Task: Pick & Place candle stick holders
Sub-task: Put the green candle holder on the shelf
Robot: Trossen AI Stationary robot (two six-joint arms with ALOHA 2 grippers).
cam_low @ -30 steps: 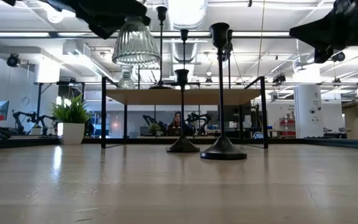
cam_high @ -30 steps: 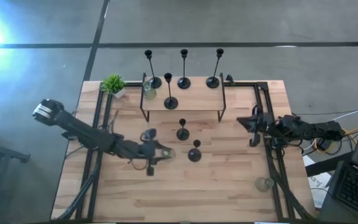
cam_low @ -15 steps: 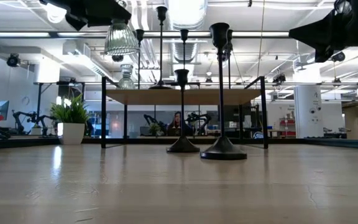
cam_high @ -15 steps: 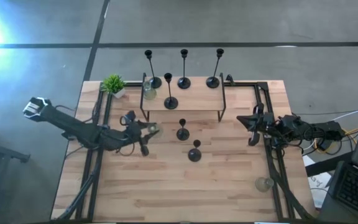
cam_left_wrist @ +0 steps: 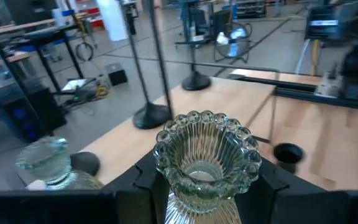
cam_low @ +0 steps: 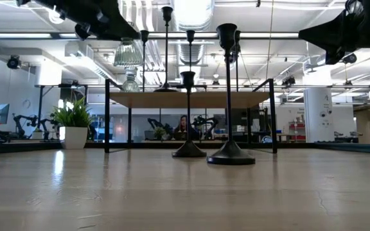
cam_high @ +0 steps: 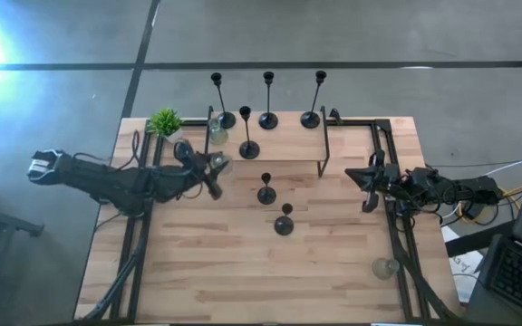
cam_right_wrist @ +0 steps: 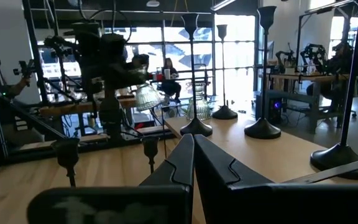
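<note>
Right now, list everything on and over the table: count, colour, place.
Tall holders: four, black, on the shelf.
Short holders: two, black, on the table in front of the shelf.
Glass holders: three, clear; one on the shelf's left end, one at the table's near right edge, one in the left gripper.
Plant: one, green, far left corner.
Shelf: one, wood on black legs, far side.
Left gripper: holding a glass holder by the shelf's left end.
Right gripper: shut, empty, right edge.

Open-plan robotics lab or workshop

Exposed ducts and strip lights (cam_low: 191,13) run across the white ceiling; beyond the wooden table (cam_low: 185,186) stand other robot arms (cam_low: 27,122) on benches, tall windows (cam_right_wrist: 229,43), and a seated person (cam_low: 184,125) at a desk.
</note>
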